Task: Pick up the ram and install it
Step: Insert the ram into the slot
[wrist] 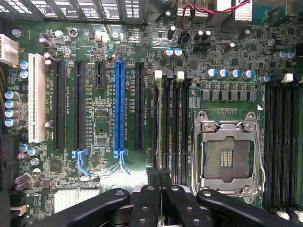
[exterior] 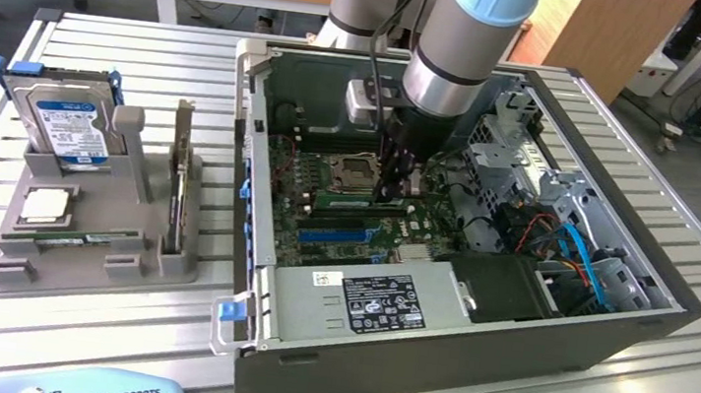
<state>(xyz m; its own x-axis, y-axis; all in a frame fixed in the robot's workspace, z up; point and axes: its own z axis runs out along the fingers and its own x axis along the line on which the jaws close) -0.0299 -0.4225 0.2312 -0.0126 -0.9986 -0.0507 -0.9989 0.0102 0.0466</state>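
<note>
Arm reached down into the open computer case (exterior: 438,360) on the slatted table (exterior: 109,338). Gripper (exterior: 393,196) stood low over the motherboard (wrist: 102,123), just beside the empty CPU socket (wrist: 229,151). In the wrist view the jaws were drawn close together, pinching a thin dark strip seen edge-on, taken as the ram (wrist: 160,170). It was poised above the black memory slots (wrist: 182,127), between the socket and the blue expansion slot (wrist: 119,109). Seating could not be judged.

On the grey holder (exterior: 92,264), at the exterior view's left:
- spare green memory stick (exterior: 71,240), standing on its long edge
- silver processor chip (exterior: 45,204)
- blue-labelled hard drive (exterior: 68,125), upright
</note>
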